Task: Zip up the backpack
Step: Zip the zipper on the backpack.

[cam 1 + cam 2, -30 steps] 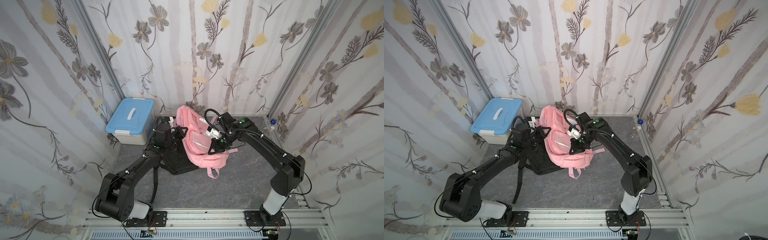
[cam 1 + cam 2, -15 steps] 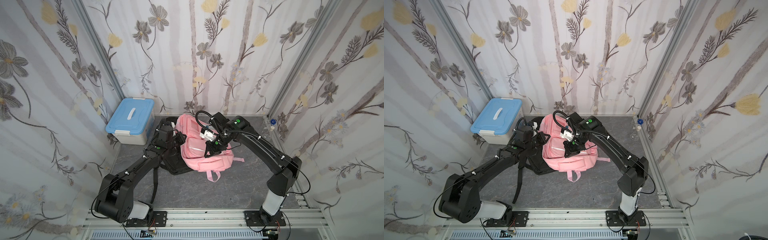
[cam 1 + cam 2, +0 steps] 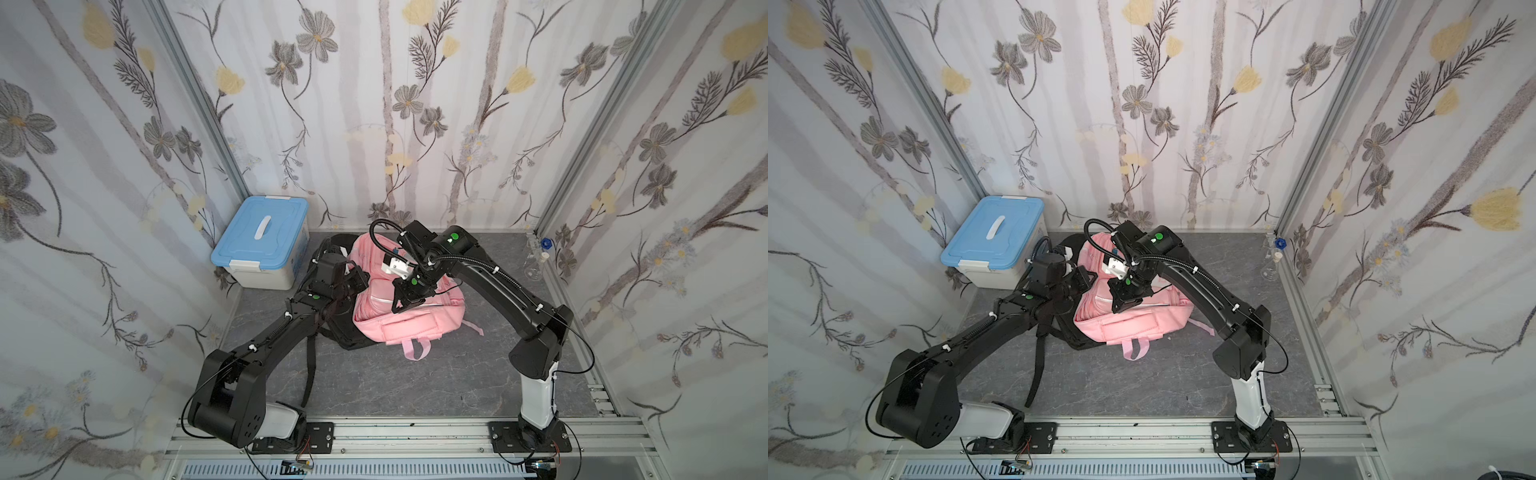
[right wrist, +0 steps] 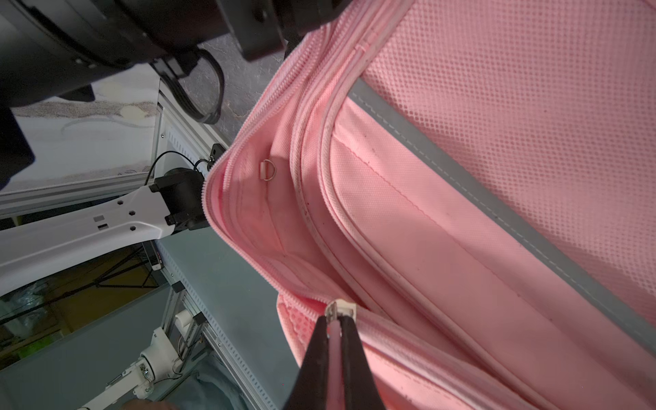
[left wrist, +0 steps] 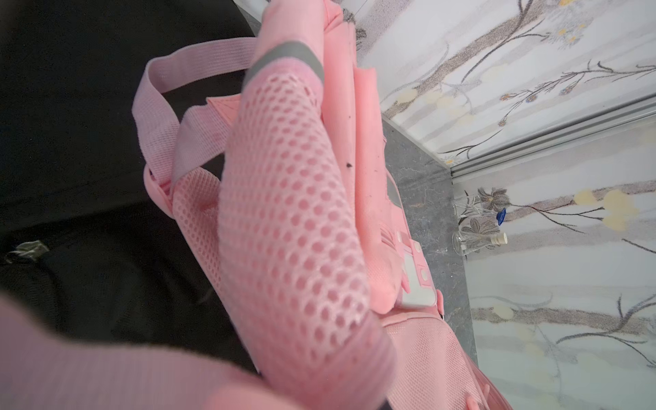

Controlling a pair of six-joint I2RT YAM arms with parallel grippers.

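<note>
The backpack (image 3: 409, 322) lies on the grey floor (image 3: 415, 382) near the back wall, between the two arms, with its left side resting on a black backpack (image 3: 345, 332); both top views show this. A blue-lidded box (image 3: 262, 245) stands apart in the left rear corner. The right gripper (image 4: 335, 319) is positioned over the upper face of the pink pack, jaws pinched together to a narrow gap with the zipper pull (image 4: 333, 342) clamped between the fingers (image 4: 314, 355). The metal slider (image 4: 340, 308) sits directly at the fingertips. Beyond the slider the two rows of zipper teeth (image 4: 248, 117) are parted and the compartment gapes, exposing the pink lining and a small D-ring (image 4: 265, 171). The left gripper (image 3: 357, 279) is at the left edge of the pack, jaws closed; it touches the pink fabric there, but whether fabric is pinched between the jaws cannot be told. The left wrist view is filled by a pink mesh shoulder strap (image 5: 294, 220)
</note>
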